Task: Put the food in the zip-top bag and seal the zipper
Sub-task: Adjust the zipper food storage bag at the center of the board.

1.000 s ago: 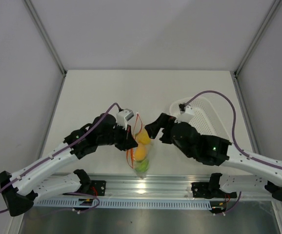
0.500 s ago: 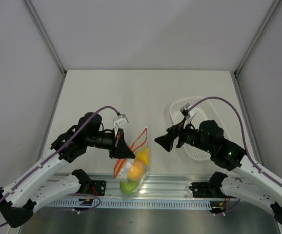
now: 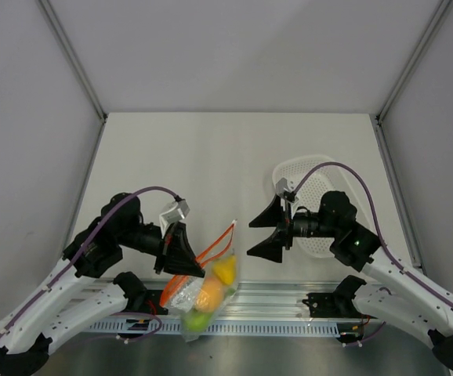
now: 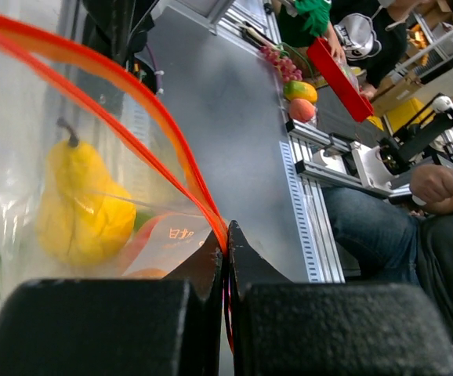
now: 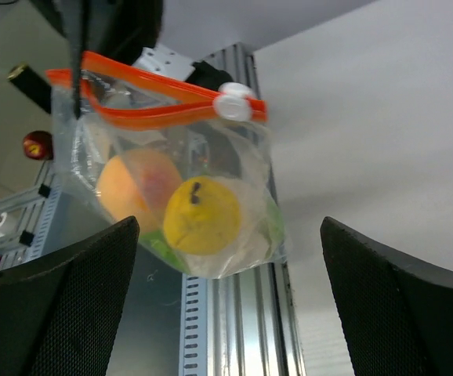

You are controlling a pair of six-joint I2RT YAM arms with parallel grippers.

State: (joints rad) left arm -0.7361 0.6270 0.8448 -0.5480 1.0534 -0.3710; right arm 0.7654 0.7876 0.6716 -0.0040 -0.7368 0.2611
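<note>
**Top external view.** The left gripper [image 3: 191, 262], fingers pressed together on the zipper [image 3: 220, 239], hangs the zip-top bag [image 3: 203, 298] over the near rail [image 3: 289, 298], off the surface [image 3: 211, 157]. The right gripper [image 3: 255, 236] faces it, fingers spread and holding nothing. The white basket [image 3: 320, 166] behind shows no fruit where visible.

**Left wrist view.** The fingers [image 4: 246, 274] pinch the orange strip partway along, and a yellow pear [image 4: 81, 211] sits inside the bag.

**Right wrist view.** The food is bagged: pear, orange fruit [image 5: 132, 184] and a green piece [image 5: 160, 244] (loading judged complete). The strips appear parted left of the white slider [image 5: 233, 103], though the angle is poor. Sealing is the step in hand. The right fingers must grasp the slider and draw it toward the pinched spot.
</note>
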